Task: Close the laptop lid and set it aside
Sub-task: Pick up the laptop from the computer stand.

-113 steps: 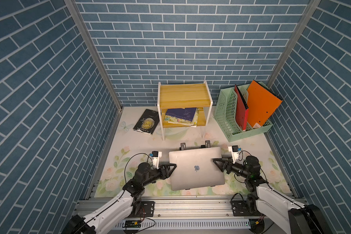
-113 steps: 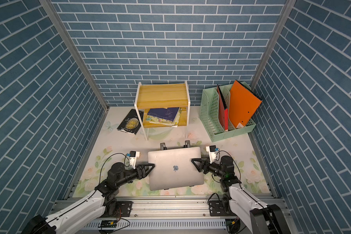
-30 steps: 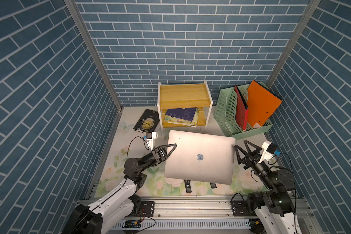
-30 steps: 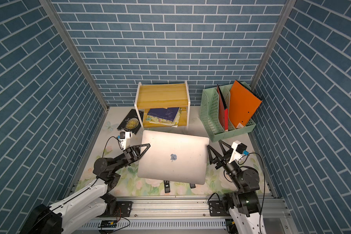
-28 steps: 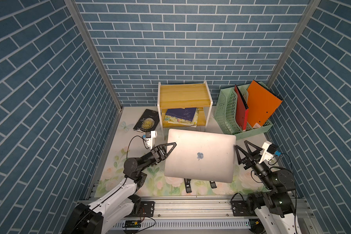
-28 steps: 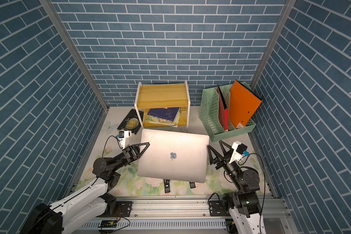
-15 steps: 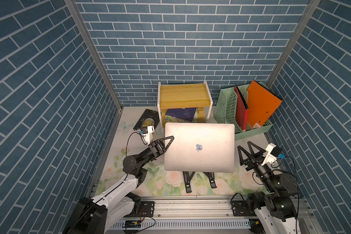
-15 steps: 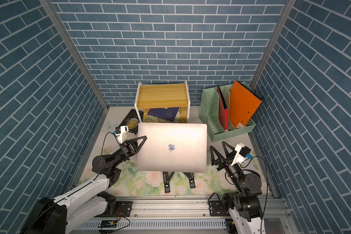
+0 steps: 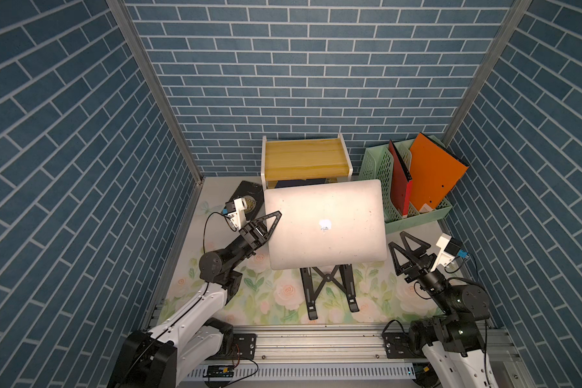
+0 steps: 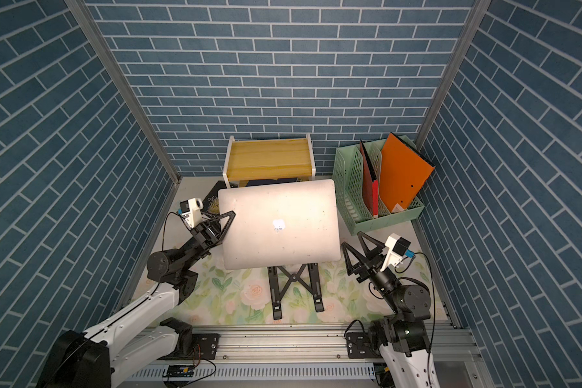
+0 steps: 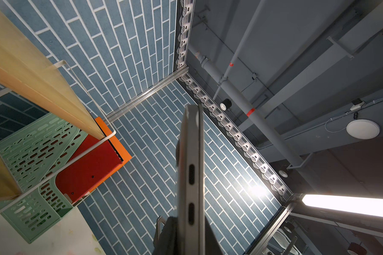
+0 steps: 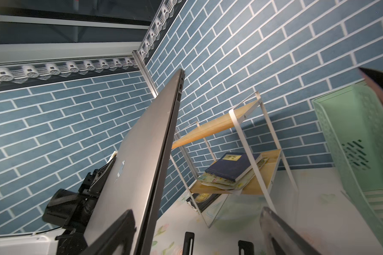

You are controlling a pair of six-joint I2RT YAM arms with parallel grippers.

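Black jaws of the left gripper [image 9: 272, 222] are recorded clamped on the left edge of the laptop [image 9: 325, 225], left of the folding stand [image 9: 326, 289]. The laptop lid [image 9: 350, 205] is shut; the laptop is held aloft over the stand's far end. Right of the stand, jaws of the right gripper [image 9: 399, 239] are spread, touching nothing.

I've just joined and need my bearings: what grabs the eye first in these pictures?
The closed grey laptop, held up in the middle above the black folding stand, its edge pinched by the left gripper. The right gripper stands open beside it, not touching. At the back right, an orange folder leans in a green rack.
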